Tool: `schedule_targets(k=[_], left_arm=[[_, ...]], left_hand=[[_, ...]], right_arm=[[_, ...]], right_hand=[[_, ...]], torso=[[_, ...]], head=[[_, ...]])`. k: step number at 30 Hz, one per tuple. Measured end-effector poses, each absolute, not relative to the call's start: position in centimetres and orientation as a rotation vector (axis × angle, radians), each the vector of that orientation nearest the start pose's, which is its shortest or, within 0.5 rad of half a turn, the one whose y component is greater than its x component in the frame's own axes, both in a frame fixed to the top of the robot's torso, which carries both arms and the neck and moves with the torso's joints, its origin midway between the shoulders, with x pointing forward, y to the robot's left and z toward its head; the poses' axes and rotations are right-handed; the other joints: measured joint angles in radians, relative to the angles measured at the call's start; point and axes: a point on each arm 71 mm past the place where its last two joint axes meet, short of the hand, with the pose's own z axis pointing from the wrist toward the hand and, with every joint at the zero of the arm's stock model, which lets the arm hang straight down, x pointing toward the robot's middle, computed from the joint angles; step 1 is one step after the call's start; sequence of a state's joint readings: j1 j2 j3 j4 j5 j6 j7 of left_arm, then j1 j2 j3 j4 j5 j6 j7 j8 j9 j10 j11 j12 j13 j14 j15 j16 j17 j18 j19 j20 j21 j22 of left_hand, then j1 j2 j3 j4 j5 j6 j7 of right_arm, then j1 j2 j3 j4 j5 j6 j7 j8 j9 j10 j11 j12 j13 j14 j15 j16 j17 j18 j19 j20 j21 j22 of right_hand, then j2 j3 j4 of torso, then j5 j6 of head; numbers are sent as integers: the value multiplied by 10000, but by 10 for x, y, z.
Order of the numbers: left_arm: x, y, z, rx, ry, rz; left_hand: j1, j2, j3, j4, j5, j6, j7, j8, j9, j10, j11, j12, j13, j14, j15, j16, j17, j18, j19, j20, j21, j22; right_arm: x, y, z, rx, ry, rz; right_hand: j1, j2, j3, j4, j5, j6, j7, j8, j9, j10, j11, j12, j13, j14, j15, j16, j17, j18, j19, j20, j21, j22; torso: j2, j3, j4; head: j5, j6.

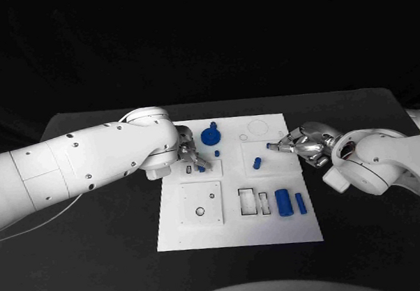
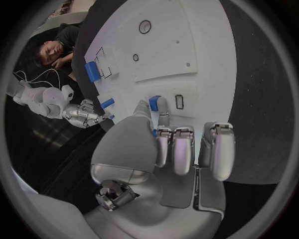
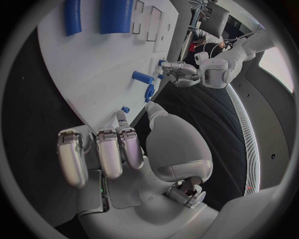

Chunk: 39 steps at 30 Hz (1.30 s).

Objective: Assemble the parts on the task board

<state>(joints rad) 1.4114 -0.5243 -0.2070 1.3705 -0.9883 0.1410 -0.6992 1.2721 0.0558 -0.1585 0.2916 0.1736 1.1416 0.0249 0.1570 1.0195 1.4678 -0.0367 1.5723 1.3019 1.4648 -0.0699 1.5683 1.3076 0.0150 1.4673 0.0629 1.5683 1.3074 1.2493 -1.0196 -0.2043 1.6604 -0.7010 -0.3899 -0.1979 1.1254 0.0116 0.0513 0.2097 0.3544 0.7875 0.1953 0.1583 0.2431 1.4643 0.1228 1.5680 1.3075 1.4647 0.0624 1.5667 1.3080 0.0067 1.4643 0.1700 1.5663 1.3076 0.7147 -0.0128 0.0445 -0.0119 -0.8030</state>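
Two hands work the white task board (image 1: 238,216): the left hand (image 1: 191,156) pinches a small blue part (image 2: 154,103) at its far-left side, the right hand (image 1: 306,146) pinches a tiny blue peg (image 3: 125,109) at its far-right edge.

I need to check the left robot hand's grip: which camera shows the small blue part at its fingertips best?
The left wrist view: the blue part sits at the left robot hand's fingertips, over the task board. The head view shows only a blue sliver below that hand. The right wrist view shows it small and distant.
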Motion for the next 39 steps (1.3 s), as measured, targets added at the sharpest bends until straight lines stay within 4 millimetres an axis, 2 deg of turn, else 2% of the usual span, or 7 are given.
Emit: schedule_targets(k=[3,5,8,13,26,32,39], left_arm=[[509,115,-190,-481,23404,-2411],[509,115,-190,-457,23371,-2394],[509,116,-190,-419,23301,-2362],[506,119,-188,-434,23083,-2383],[504,135,-157,-945,21751,-2862],[513,145,-148,-1329,21274,-2705],[527,157,-146,-1780,20995,-2309]], left_hand=[[-809,-266,-314,25,-615,1,1,0,5,-30,29,-4,56,0,0,0,0,-1,0,0,0,0],[-1338,-654,-311,37,-908,38,37,49,29,-30,30,-5,62,0,0,0,0,0,0,0,0,0],[-2168,-1345,0,60,-1102,37,37,49,71,-30,29,-7,62,0,0,0,0,-1,0,0,0,0],[-3106,-1957,209,90,-1167,37,37,94,121,-30,30,-8,61,0,0,0,-1,0,0,0,0,0],[-3485,-1846,426,45,-1216,74,0,131,181,-30,29,-8,60,0,0,0,-2,-1,0,0,0,0],[-2880,-1421,654,31,-1216,110,-37,166,220,-29,29,-8,59,0,0,0,-2,-1,0,0,0,0],[-2812,-1413,654,31,-1216,110,-36,166,219,-29,29,-8,59,0,0,0,-2,-1,0,0,0,0]], right_arm=[[443,-265,-226,7099,19412,7422],[443,-265,-226,7099,19412,7422],[443,-265,-226,7098,19412,7422],[443,-265,-226,7093,19414,7425],[443,-264,-227,7081,19434,7448],[443,-263,-227,7074,19441,7458],[443,-263,-227,7070,19449,7466]], right_hand=[[-2,2,-30,30,0,-25,24,37,-10,0,0,0,0,0,0,0,0,-1,0,0,0,0],[-40,40,-29,29,0,-25,24,38,-11,0,0,0,0,0,0,0,-1,-1,0,0,0,0],[-40,40,-29,29,0,-24,24,38,-10,0,0,0,0,0,0,0,-1,-1,0,0,0,0],[-39,39,-29,29,0,-24,24,38,-10,0,0,0,0,0,0,0,-1,0,0,0,0,-1],[-39,39,-29,29,0,-24,24,38,-9,0,0,0,-1,0,0,0,-2,0,0,0,0,-2],[-39,39,-29,29,0,-23,24,38,-9,0,0,0,-1,0,0,0,-3,0,0,0,0,-2],[-39,39,-28,28,0,-23,23,38,-8,0,0,0,-1,0,0,0,-4,-1,0,0,0,-2]], torso=[[-1,0,3],[-2,0,3],[-3,0,3],[-6,-1,3],[-12,1,23],[-9,2,22],[1,-3,6]], head=[[0,18],[0,27],[7,47],[8,75],[10,197],[52,239],[76,262]])
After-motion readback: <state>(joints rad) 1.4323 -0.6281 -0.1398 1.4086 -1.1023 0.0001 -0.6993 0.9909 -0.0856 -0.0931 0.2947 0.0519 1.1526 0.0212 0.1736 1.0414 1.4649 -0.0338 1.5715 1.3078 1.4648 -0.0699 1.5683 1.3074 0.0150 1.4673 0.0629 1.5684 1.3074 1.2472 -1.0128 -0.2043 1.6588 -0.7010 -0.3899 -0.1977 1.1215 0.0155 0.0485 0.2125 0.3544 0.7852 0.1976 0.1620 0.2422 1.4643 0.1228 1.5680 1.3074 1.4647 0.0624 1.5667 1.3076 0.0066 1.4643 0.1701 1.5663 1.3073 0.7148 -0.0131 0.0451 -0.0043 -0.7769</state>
